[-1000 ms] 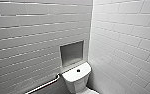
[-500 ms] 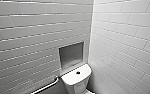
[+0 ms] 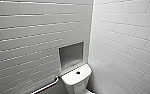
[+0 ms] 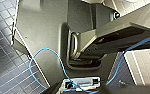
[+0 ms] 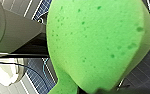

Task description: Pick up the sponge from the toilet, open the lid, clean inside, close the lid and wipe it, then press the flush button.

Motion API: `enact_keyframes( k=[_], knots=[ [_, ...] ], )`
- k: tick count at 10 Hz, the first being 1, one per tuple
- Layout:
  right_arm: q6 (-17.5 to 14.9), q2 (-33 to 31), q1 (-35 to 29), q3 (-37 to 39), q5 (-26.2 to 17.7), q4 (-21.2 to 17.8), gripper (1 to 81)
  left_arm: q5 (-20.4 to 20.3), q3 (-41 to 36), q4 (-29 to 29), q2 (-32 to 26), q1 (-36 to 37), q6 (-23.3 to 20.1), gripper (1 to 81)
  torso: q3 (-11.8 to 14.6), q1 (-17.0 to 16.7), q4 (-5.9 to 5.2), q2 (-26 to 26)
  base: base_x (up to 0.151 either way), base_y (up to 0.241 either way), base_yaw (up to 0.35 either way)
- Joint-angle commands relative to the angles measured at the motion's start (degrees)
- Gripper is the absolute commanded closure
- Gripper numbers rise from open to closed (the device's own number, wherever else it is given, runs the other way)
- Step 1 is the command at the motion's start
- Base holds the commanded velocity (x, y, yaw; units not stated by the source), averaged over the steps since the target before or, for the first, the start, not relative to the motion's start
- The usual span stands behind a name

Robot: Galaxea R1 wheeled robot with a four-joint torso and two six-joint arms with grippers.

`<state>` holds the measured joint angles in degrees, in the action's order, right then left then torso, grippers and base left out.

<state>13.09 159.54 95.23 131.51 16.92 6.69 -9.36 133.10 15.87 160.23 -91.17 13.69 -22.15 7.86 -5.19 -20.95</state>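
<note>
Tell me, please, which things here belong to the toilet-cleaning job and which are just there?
For the job: sponge, toilet, flush button.
Just there: wall niche, grab bar, tiled walls.

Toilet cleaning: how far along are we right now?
Done: the sponge is off the toilet, carried by the right arm above dark floor tiles. In hand: the head camera faces the tank and its flush button in the tiled corner. Left, as far as I can judge: opening the lid, cleaning inside, closing, wiping, flushing; the lid's state cannot be told.
</note>
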Motion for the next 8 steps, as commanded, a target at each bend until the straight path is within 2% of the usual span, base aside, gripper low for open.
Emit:
enact_keyframes(
  k=[1, 3, 6, 8],
  knots=[
    [0.09, -6.73, 0.27, -8.01, -2.33, 1.22, 81.1, 3.65, -7.92, 0.65, -5.43, 1.30, 0.02, 1.0, 0.00, 0.00, 0.00, 0.00, 0.000, 0.000, 0.000],
    [0.09, -12.02, 0.71, -14.71, -1.80, 1.22, 81.1, 5.85, -14.35, 0.65, -9.22, 2.79, 0.11, 1.0, 0.00, 0.00, 0.00, 0.00, 0.000, 0.000, 0.000],
    [0.09, -13.61, 0.62, -17.70, -1.80, 1.13, 81.1, 6.46, -16.37, 0.21, -12.21, 5.68, 0.28, 1.0, 0.00, 0.00, 0.00, 0.00, 0.000, 0.000, 0.000],
    [0.18, -14.74, 0.62, -19.88, -1.80, 0.78, 81.1, 6.55, -22.12, 0.12, -16.04, 8.15, 0.37, 1.0, 0.00, 0.00, 0.00, 0.00, 0.000, 0.000, 0.000]
  ],
)
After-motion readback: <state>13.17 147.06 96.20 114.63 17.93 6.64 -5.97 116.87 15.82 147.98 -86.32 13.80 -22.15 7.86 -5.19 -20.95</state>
